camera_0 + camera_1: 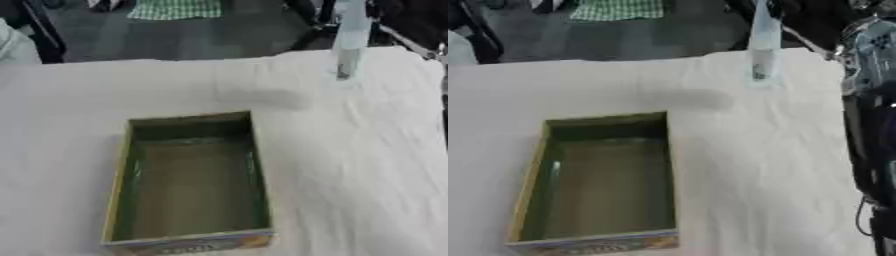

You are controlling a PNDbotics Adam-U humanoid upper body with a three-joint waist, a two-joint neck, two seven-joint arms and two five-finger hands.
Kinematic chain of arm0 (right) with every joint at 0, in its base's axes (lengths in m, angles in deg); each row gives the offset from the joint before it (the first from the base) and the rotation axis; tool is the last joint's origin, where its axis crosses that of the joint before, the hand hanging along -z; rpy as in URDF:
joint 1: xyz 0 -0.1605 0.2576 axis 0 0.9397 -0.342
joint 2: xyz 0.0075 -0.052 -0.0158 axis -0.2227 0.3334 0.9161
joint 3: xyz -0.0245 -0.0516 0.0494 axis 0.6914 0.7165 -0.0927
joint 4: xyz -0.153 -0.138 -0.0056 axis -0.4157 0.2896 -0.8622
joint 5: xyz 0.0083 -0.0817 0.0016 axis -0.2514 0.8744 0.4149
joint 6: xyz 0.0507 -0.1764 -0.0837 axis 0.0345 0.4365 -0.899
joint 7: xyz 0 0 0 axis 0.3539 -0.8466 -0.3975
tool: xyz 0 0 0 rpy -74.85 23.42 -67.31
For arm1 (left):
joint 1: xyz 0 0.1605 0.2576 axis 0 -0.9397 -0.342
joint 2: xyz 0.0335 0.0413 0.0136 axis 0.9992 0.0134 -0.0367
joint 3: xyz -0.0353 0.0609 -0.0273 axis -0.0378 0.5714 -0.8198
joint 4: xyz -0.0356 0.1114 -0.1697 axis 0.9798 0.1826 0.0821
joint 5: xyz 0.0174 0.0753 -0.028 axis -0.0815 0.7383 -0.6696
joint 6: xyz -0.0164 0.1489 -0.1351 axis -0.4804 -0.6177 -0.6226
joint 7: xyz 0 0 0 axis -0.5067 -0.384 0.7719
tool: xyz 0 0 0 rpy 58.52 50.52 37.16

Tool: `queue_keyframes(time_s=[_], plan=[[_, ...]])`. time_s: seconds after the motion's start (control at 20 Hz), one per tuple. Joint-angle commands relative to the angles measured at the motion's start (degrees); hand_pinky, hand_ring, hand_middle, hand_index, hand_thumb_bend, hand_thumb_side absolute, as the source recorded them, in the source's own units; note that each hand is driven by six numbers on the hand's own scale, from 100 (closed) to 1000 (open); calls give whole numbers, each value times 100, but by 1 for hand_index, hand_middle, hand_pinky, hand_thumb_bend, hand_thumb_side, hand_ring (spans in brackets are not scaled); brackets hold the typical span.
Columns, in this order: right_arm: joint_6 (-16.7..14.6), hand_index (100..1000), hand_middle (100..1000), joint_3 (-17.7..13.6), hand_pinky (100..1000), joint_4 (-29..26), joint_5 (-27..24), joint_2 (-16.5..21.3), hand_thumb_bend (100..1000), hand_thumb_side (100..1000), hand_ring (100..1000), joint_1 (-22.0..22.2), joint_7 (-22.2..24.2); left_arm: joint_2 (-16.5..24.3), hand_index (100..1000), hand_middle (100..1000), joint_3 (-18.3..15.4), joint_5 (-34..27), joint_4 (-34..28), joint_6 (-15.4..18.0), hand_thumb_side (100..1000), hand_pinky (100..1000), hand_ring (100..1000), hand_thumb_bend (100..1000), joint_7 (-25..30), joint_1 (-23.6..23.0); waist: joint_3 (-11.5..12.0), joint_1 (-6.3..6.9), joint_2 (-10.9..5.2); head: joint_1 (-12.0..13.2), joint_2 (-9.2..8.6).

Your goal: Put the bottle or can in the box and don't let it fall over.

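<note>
Upright bottle [350, 42] is held in the air beyond the box [118, 200] by the right hand; right arm [872, 125] beside, hand partly seen.

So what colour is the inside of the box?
Dull olive green on the inside walls and floor of the box, best seen in the left eye view.

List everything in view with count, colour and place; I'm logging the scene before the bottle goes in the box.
Bottle: one, clear pale blue, held upright above the table's far right, outside the box.
Box: one, open-topped, olive-green inside with a printed front edge, near centre-left of the table, nothing in it.
Tablecloth: one, white, creased, covering the whole table.
Checked cloth: one, green and white, on the floor beyond the table.
Robot's right arm: one, black with a silver joint, along the right edge of the right eye view; its hand shows partly at the top, at the bottle.
Robot's left hand: not in view.
</note>
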Motion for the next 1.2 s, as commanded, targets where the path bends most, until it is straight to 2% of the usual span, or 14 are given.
queue_keyframes(time_s=[0.05,0.45,1.2], plan=[[12,1000,363,114,100,-205,-40,179,474,967,100,-205,48,178,765,987,-28,-2,-113,13,652,828,1000,772,3,13,-5,-16,-145,-26,23],[251,1000,383,562,100,-281,62,16,411,976,100,-509,136,212,766,986,-22,-21,-113,7,652,828,1000,772,3,6,-2,-43,-217,-72,92],[676,1000,393,1430,100,-58,120,-826,359,995,100,-1074,285,308,770,985,-50,-85,-113,-25,649,828,1000,778,-118,-63,58,-110,-477,-268,366]])
